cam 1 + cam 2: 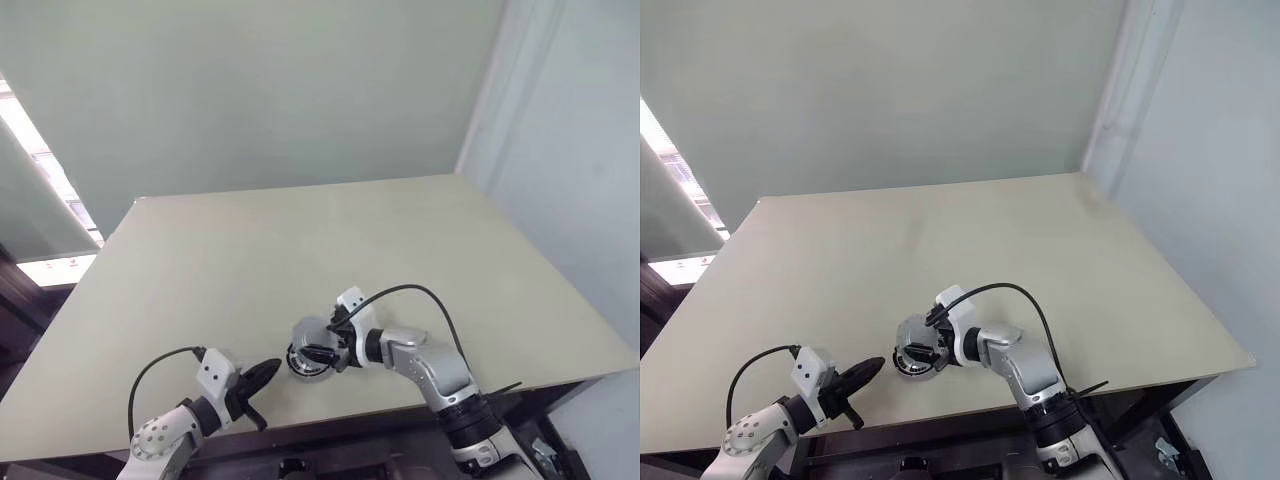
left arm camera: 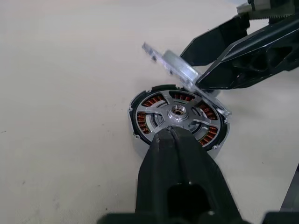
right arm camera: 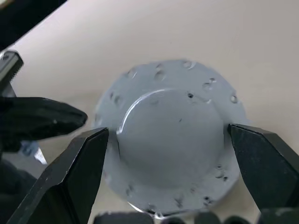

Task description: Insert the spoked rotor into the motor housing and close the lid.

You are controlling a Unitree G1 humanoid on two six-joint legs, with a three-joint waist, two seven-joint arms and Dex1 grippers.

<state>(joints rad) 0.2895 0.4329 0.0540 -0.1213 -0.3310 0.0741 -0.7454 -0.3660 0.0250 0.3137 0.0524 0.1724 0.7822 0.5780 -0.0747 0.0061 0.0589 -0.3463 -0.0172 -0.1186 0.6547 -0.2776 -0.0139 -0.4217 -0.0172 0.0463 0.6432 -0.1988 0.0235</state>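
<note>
The motor housing (image 2: 145,122), a dark disc with copper windings, lies on the table near its front edge. The silver spoked rotor (image 2: 177,112) sits inside it. The grey speckled lid (image 3: 173,116) stands tilted over the housing's far side, its lower edge on the housing rim and its silver tab raised. My right gripper (image 3: 168,133) is open wide, and its fingertips (image 2: 198,81) rest against the lid's face on either side of the raised centre. My left gripper (image 2: 169,133) is shut on nothing, with its tip at the housing's near edge.
The beige table (image 1: 300,240) stretches away behind the parts. Its front edge runs just below both grippers. A pale wall stands at the back and on the right.
</note>
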